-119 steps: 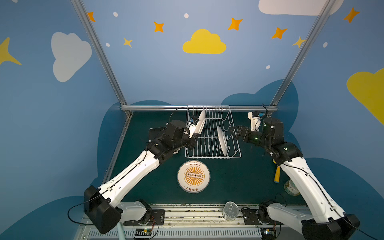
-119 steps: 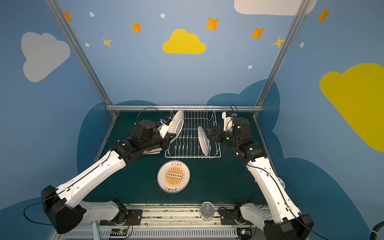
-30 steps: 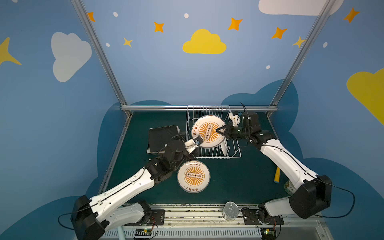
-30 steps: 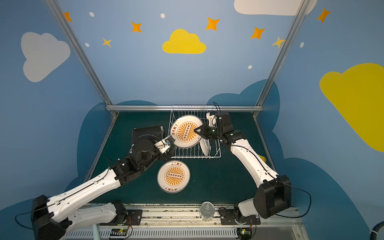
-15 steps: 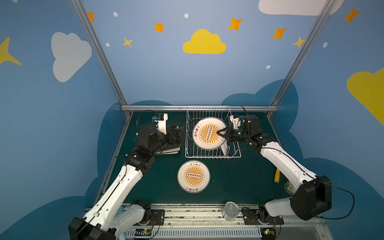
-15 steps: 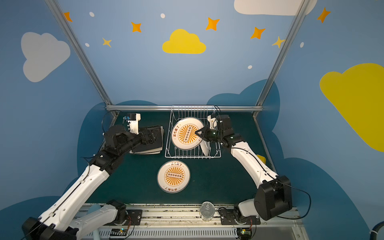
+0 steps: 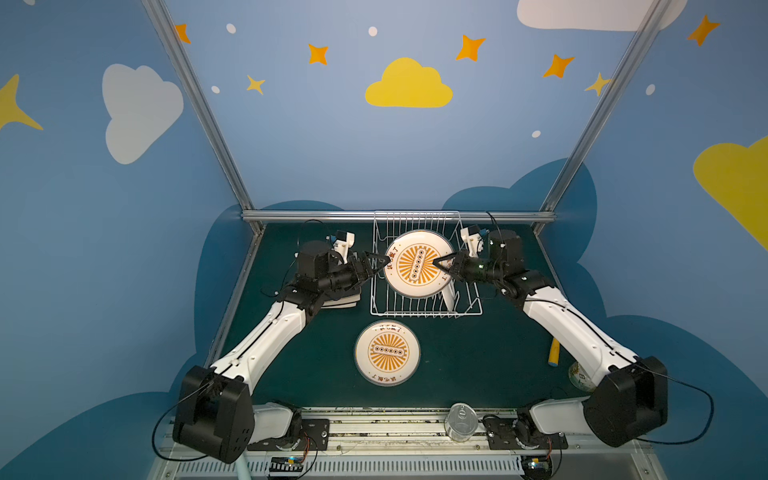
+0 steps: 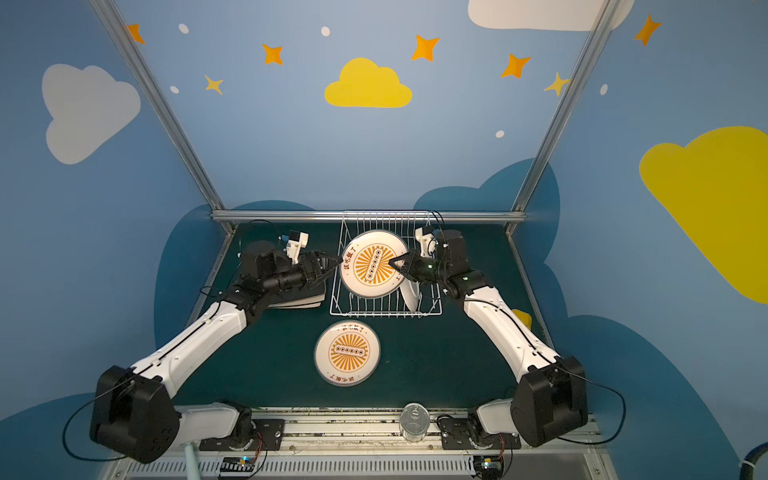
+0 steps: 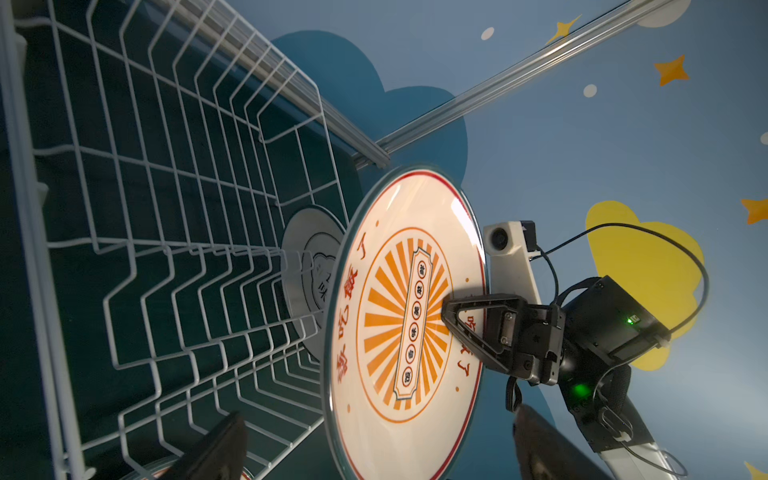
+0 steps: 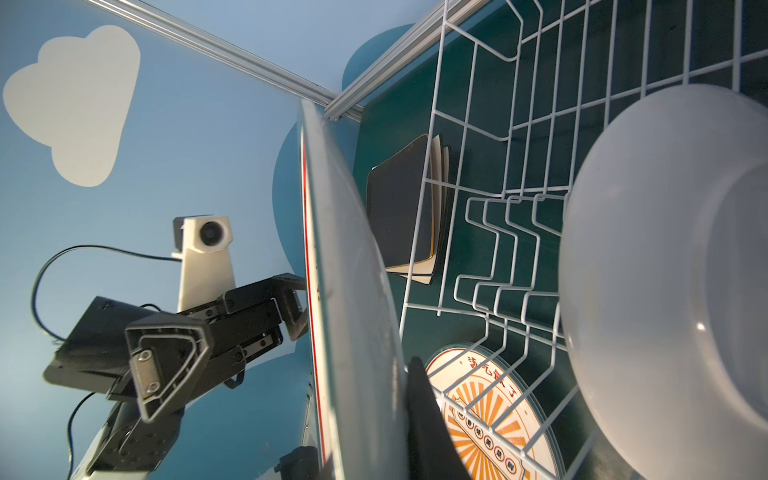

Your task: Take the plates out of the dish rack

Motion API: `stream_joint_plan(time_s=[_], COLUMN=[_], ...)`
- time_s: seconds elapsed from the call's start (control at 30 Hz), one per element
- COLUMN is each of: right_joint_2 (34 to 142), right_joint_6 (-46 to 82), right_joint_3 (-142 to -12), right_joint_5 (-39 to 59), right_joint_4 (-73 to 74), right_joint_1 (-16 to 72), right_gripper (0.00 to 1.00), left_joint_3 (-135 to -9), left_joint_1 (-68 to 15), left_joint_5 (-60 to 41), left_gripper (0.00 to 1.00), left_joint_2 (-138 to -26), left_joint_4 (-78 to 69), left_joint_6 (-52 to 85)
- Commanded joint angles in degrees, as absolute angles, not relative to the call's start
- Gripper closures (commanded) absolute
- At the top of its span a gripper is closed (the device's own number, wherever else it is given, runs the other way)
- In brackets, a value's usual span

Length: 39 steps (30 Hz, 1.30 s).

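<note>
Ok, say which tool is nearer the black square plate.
Left. The left tool hovers open beside the black square plate; the right tool is across the white wire rack, gripping a round sunburst plate.

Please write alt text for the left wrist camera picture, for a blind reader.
The right gripper pinches the edge of a round orange sunburst plate in front of the white wire dish rack. A second round plate stands in the rack behind it.
</note>
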<state>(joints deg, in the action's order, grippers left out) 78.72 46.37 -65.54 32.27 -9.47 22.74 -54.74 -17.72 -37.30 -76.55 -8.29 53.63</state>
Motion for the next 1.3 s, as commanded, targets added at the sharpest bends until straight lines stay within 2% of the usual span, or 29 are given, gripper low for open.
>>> stream_joint_plan(time_s=[0.0,0.2,0.33,0.87,1.27], right_joint_2=[78.06,78.55,79.06,80.55,81.55], right_joint_6=[47.11,47.37,47.67,48.56,47.76], right_joint_3=[-65.47,-65.47,-65.66,-65.38,-66.24], right_joint_5=[34.48,35.54,36.38,39.2,40.39], right_joint_4=[-5.38,-4.46,-4.66,-4.29,-5.8], right_joint_1=[22.52,22.66,22.75,22.93,23.14], right_gripper=[1.0,1.0,1.0,1.0,1.0], left_joint_3=[-55.37,-56.73,-58.29,-59.41,-60.23], left_joint_1=[-18.65,-20.21,-21.24,-22.69,-22.74], left_joint_5=[-40.95,-41.56,-42.41,-43.11,-42.82], left_gripper=[0.03,0.06,0.12,0.56,0.8], left_joint_2=[-78.18,-81.72,-83.49,-84.47,-83.84], left_joint_4=[-12.67,-16.09,-17.38,-17.67,-15.38], left_joint_6=[56.63,58.32,59.19,59.86,58.62])
